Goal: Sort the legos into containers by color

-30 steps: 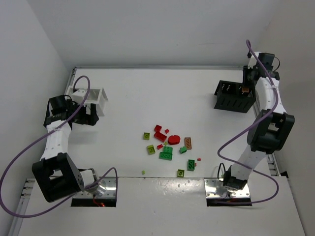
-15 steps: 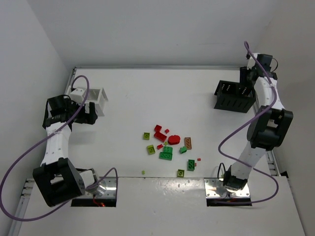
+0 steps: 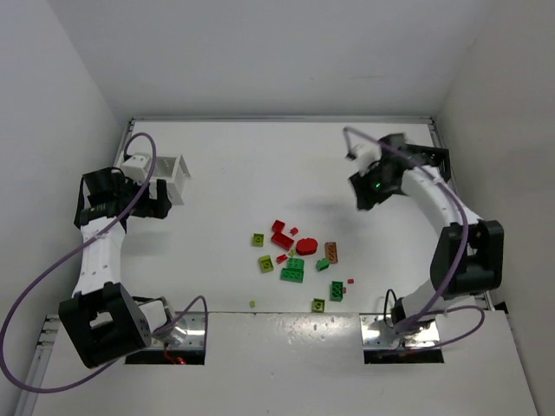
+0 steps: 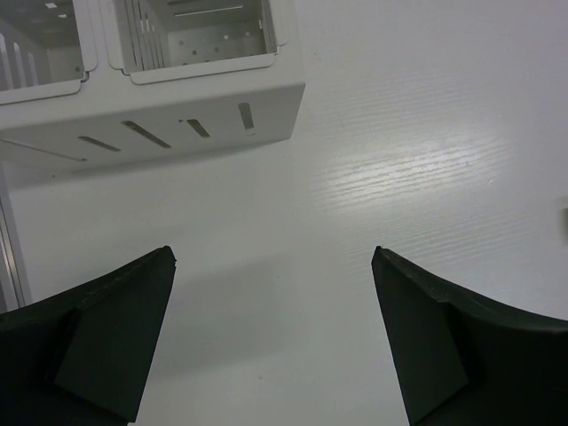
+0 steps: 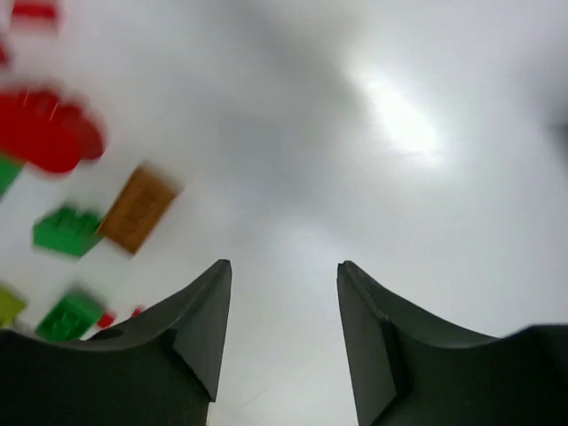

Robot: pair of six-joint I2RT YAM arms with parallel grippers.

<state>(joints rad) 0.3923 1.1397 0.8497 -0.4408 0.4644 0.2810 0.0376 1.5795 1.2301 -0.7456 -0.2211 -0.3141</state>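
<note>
My left tool (image 4: 272, 259) gapes wide beside the white container (image 4: 177, 124); my right tool (image 5: 284, 275), narrowly parted, empty, hangs near the legos (image 3: 292, 274).

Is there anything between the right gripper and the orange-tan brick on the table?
Nothing visible does. The right gripper is open and empty, and the right wrist view shows only bare table between its fingers and the orange-tan brick.

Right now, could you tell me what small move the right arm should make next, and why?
Probably bring the right fingers over the tan brick and lower them. They stand apart and empty above bare table, and in the wrist view that brick lies just ahead of them, to their left.
</note>
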